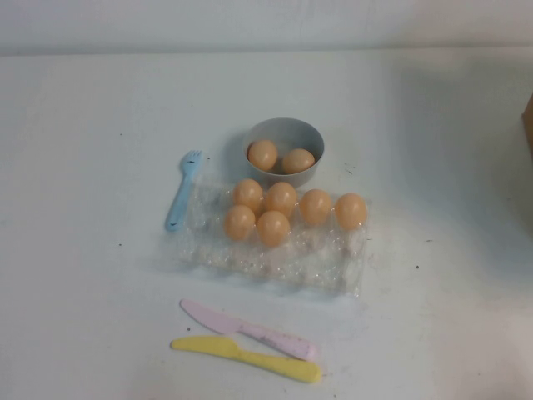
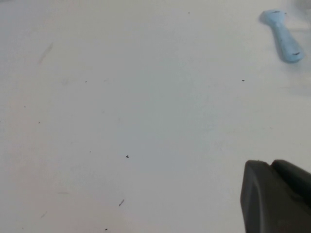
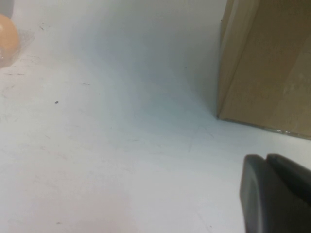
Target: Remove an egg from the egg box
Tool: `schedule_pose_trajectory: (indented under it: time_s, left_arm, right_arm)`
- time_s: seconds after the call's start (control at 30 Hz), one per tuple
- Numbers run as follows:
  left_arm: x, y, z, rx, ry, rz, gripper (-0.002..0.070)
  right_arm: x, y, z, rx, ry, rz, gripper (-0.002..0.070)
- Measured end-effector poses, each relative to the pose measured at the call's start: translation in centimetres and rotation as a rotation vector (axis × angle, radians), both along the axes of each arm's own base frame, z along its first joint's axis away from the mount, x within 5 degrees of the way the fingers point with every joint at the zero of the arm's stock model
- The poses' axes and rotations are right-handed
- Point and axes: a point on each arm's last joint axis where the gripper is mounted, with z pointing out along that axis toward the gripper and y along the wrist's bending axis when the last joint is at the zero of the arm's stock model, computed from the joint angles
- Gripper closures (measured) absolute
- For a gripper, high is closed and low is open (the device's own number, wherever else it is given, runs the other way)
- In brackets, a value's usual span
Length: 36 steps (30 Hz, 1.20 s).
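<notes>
The egg box lies at the centre of the high view on the white desk, six eggs filling its upper cups — four in the top row, two just below at the left. The rightmost egg sits at the tray's upper right corner, with bare desk to its right. The lower cups are bare. Touching the box's top edge is a grey bowl with two more eggs inside. A blue fork lies just left of the box, its tines toward the top of the frame. Below the box, well apart from it, a pink knife and a yellow knife lie side by side. A brown box clips the right edge.

Neither arm shows in the high view. The left pincer shows only as a dark part in the lower right of its wrist view, over bare desk — it is shut, with nothing in it. The same holds for the right pincer, near the brown box.
</notes>
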Motion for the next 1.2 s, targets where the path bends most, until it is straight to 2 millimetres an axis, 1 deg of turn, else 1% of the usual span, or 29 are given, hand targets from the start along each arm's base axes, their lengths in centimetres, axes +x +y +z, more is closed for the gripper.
schedule_pose_trajectory:
  time_s: [0.53, 0.57, 0.6, 0.73, 0.8, 0.97, 1.07, 1.1, 1.13, 1.2]
  left_arm:
    - [0.0, 0.0, 0.0, -0.005, -0.004, 0.001, 0.0679]
    - [0.0, -0.1, 0.2, -0.053, -0.018, 0.005, 0.0679]
    - [0.1, -0.3, 0.3, -0.149, -0.031, 0.012, 0.0679]
    - [0.2, -1.0, 1.4, -0.825, -0.077, 0.077, 0.0679]
    - [0.3, -1.0, 1.8, -0.984, -0.101, 0.095, 0.0679]
    - [0.4, -0.4, 2.8, -1.021, -0.231, 0.104, 0.0679]
    - [0.4, -0.2, 3.2, -1.039, -0.275, 0.108, 0.0679]
    - [0.4, -0.2, 3.1, -1.039, -0.269, 0.108, 0.0679]
    - [0.3, -0.5, 3.0, -1.013, -0.224, 0.097, 0.0679]
    - [0.1, -1.1, 3.6, -0.928, -0.139, 0.053, 0.0679]
  right_arm:
    - [0.0, 0.0, 0.0, 0.0, 0.0, 0.0, 0.0694]
    - [0.0, 0.0, 0.0, 0.0, 0.0, 0.0, 0.0694]
    - [0.0, 0.0, 0.0, 0.0, 0.0, 0.0, 0.0694]
    - [0.0, 0.0, 0.0, 0.0, 0.0, 0.0, 0.0694]
    - [0.0, 0.0, 0.0, 0.0, 0.0, 0.0, 0.0694]
    - [0.0, 0.0, 0.0, 0.0, 0.0, 0.0, 0.0694]
    - [0.0, 0.0, 0.0, 0.0, 0.0, 0.0, 0.0694]
    - [0.0, 0.0, 0.0, 0.0, 0.0, 0.0, 0.0694]
    - [0.0, 0.0, 0.0, 0.0, 0.0, 0.0, 0.0694]
    - [0.0, 0.0, 0.0, 0.0, 0.0, 0.0, 0.0694]
